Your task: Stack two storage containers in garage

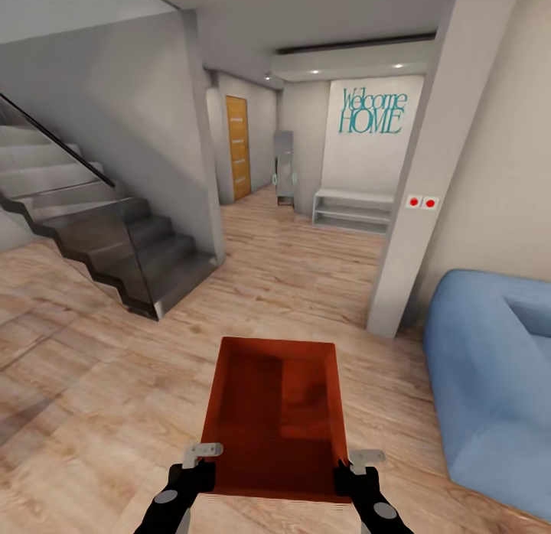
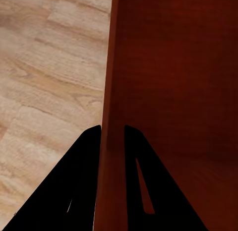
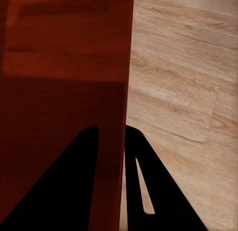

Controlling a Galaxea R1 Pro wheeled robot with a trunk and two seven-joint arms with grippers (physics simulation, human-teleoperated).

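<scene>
Rust-red bin (image 1: pixel 277 419) carried low in front, over the light wood-plank floor (image 1: pixel 92 381), open top up, long axis pointing ahead. Pinched at both near corners: left tool (image 1: pixel 200 461) clamped over the left side wall, right tool (image 1: pixel 353 467) over the right side wall. Confirmed in the wrist views, each wall edge (image 2: pixel 113 92) sandwiched between two dark fingers (image 2: pixel 84 181), one inside the bin (image 3: pixel 59 67), one outside. Empty inside; no second bin visible.

Risks, as judgement only: held by thin flared walls at one end, so likely to droop or pivot at the far end, then slip out under a jolt or a quick turn. Uneven arm motion likely to twist it free of one tool. Wide route ahead between the white pillar (image 1: pixel 417 174) with the blue couch (image 1: pixel 497 381) and the stairs (image 1: pixel 99 236); far edge unlikely to clip either. Hallway and wooden door (image 1: pixel 238 145) still far off.
</scene>
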